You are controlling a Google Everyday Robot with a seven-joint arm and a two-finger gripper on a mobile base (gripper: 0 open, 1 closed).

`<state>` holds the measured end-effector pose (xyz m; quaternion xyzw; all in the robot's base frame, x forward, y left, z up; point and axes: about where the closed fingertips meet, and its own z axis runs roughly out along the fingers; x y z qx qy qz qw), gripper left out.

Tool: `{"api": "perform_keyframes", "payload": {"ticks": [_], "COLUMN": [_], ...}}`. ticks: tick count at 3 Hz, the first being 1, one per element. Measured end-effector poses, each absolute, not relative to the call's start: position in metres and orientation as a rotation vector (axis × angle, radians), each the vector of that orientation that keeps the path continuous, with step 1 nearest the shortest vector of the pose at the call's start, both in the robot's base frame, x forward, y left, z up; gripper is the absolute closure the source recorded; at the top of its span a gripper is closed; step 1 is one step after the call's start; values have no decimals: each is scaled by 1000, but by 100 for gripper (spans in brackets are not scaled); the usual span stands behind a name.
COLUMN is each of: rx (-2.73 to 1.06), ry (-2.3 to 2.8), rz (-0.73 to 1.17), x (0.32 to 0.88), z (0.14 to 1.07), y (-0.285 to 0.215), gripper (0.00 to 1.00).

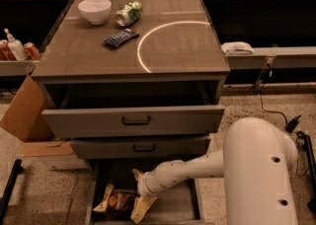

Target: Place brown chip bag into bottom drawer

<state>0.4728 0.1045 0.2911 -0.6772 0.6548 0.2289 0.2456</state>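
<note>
- One gripper (136, 194) reaches down into the bottom drawer (174, 204) at the end of one white arm (197, 166); its two pale fingers (140, 208) stand apart and clamp nothing
- One brown chip bag (116, 200) lies flat on the drawer floor just left of the gripper, with its right edge against the lower finger
- Three drawers in the grey cabinet (207, 66), all pulled out: the bottom one around the gripper, the middle drawer (108, 147) just above it, the top drawer (89, 120) higher up
- Two black handles (136, 120), one on each upper drawer, both above the gripper
- On the cabinet top, far above the gripper: one white bowl (95, 9), one crushed green can (129, 13) beside the bowl, and one dark blue packet (121, 37) nearer the front edge
- One cardboard box (24, 113) sits on the floor, up and to the left of the gripper
</note>
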Motion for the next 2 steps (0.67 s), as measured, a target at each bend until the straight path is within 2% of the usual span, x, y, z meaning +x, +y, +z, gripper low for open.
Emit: {"api": "perform_keyframes", "payload": {"ticks": [2], "rx": [-1759], "ry": [1884], "rz": [631], "x": [470], "z": [298], "y": [51], "gripper": [0]}}
